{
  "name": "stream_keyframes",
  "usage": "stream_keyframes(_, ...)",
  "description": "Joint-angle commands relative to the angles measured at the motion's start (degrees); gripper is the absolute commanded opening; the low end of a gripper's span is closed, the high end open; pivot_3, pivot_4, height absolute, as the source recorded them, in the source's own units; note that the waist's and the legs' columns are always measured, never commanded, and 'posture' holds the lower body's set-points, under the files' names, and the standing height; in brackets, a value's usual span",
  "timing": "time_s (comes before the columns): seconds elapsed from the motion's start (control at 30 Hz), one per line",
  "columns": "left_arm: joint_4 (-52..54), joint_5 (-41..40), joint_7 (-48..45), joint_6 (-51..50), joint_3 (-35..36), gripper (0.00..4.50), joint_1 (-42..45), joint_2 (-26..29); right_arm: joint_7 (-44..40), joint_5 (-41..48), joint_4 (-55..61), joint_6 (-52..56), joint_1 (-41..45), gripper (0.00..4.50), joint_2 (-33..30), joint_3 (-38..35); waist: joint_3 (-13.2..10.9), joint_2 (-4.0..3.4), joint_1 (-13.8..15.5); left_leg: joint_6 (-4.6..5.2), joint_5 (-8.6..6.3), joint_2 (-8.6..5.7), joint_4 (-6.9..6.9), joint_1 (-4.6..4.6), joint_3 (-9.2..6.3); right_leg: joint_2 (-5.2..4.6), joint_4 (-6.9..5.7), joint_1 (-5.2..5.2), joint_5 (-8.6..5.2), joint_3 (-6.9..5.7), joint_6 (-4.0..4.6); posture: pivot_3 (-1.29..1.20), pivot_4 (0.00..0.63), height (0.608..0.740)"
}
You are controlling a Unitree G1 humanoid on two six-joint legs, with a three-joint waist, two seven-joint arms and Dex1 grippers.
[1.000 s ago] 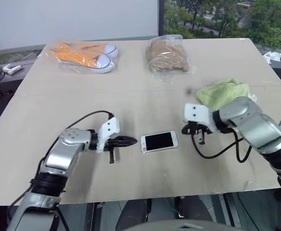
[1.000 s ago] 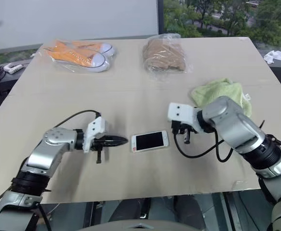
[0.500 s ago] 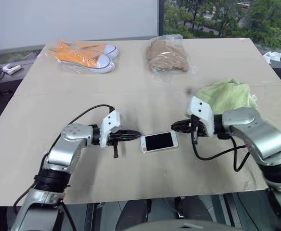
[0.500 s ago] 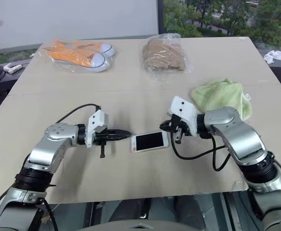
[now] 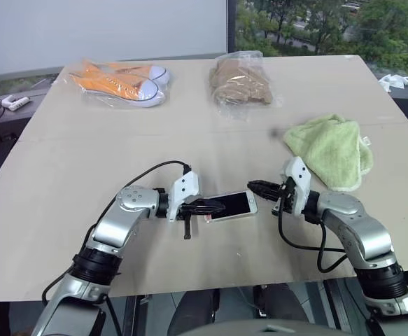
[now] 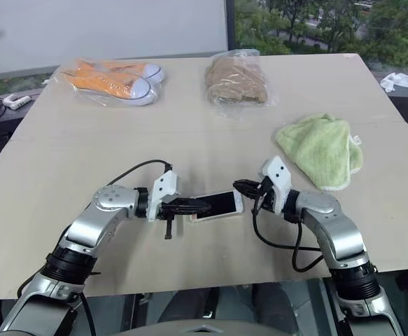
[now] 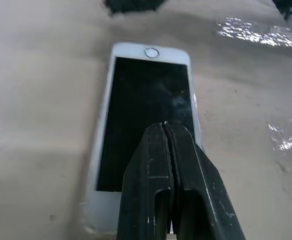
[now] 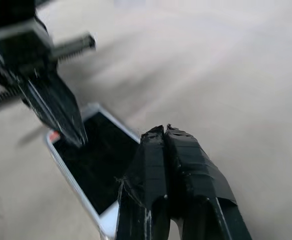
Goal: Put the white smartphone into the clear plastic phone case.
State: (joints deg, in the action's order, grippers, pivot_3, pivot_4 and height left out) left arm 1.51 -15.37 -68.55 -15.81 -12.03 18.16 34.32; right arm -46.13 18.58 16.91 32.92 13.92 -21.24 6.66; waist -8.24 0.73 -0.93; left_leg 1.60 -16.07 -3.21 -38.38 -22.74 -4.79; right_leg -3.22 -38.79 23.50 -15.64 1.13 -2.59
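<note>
the white smartphone lies flat and screen up on the table, near the front edge, midway between the two arms. the left gripper has its fingers pressed together with nothing between them, the tips over the phone's near end; in the left wrist view they sit right above the dark glass, though i can't say for sure they touch it. the right gripper is pinched shut and empty too, its tips just beside the phone's other end, where the round button is.

the clear plastic phone case shows as a see-through rim along the phone's edges. the phone seems to lie in it, and there are a couple of glossy patches on the table in the left wrist view that could be thin plastic, but that's a guess. so by my reckoning most of the job is done: the phone is in the case, neither gripper holds anything, and only pressing the phone fully into the case is left.

further back, the orange shoes sit inside a crinkly clear bag, and a brown item is wrapped in another. the green cloth lies loose, off to the right.
</note>
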Motion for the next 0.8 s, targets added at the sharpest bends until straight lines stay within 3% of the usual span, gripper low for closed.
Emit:
stream_keyframes(0.03, 0.7, 0.2, 0.2, 0.6, 0.1, 0.0, 0.0, 0.4, -1.9, 0.5, -0.9, -3.8, 0.0, 0.02, -1.1, 0.5, 0.0, 0.0, 0.0, 0.0, 0.0, 0.0, 0.0, 0.0, 0.0, 0.0, 0.01, 0.0, 0.0, 0.0, 0.0, 0.0, 0.15, 0.74)
stream_keyframes(0.5, 5.9, -0.5, 1.3, -5.3, 0.4, 0.0, 1.2, 1.2, -3.7, -6.3, -6.9, -4.5, 1.2, 0.02, -7.2, 8.1, 0.0, 0.01, 0.1, 0.0, 0.0, 0.0, -0.02, 0.0, 0.01, 0.0, 0.0, -0.01, 0.0, 0.01, 0.0, 0.0, 0.15, 0.74)
stream_keyframes(0.8, 6.2, -0.7, 1.2, -4.5, 0.6, 0.0, -0.4, 1.8, -2.2, -4.7, -5.1, 8.9, 2.1, 0.02, -9.6, 10.1, 0.1, 0.13, 0.3, 0.0, 0.0, 0.0, -0.03, 0.15, -0.05, -0.02, 0.06, -0.19, 0.0, -0.05, 0.0, 0.0, 0.15, 0.74)
